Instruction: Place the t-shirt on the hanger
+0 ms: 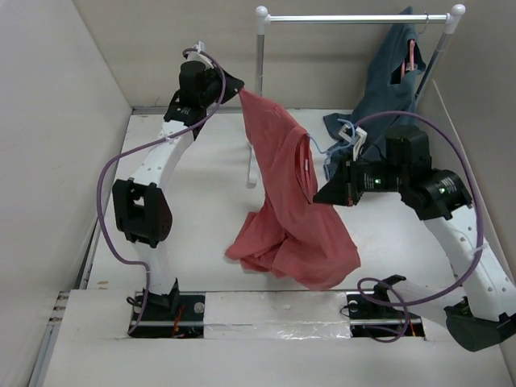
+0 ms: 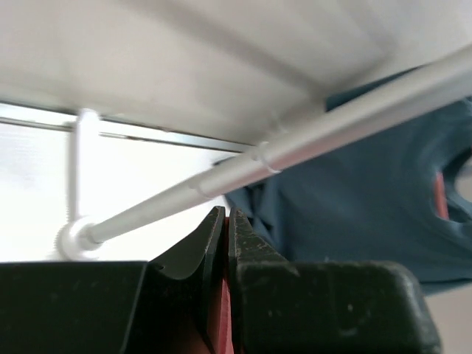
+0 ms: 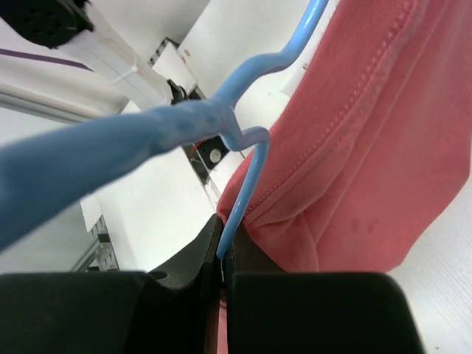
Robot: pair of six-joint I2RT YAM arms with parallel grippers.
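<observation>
1. The left jaws, upper left of the top view, clench a corner of the t-shirt (image 1: 282,185) and hold it high so the cloth hangs open.
2. The right jaws, centre right, grip the hanger (image 3: 147,140) wire at the collar, probably to thread it inside.
3. The hem pools on the counter (image 1: 201,185).
4. There is no container; the rack (image 1: 355,18) carries a teal garment (image 1: 387,81).

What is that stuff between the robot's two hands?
The red t-shirt hangs there, stretched from the left fingers down to the right fingers, which pinch the blue hanger. The top view shows it.
</observation>
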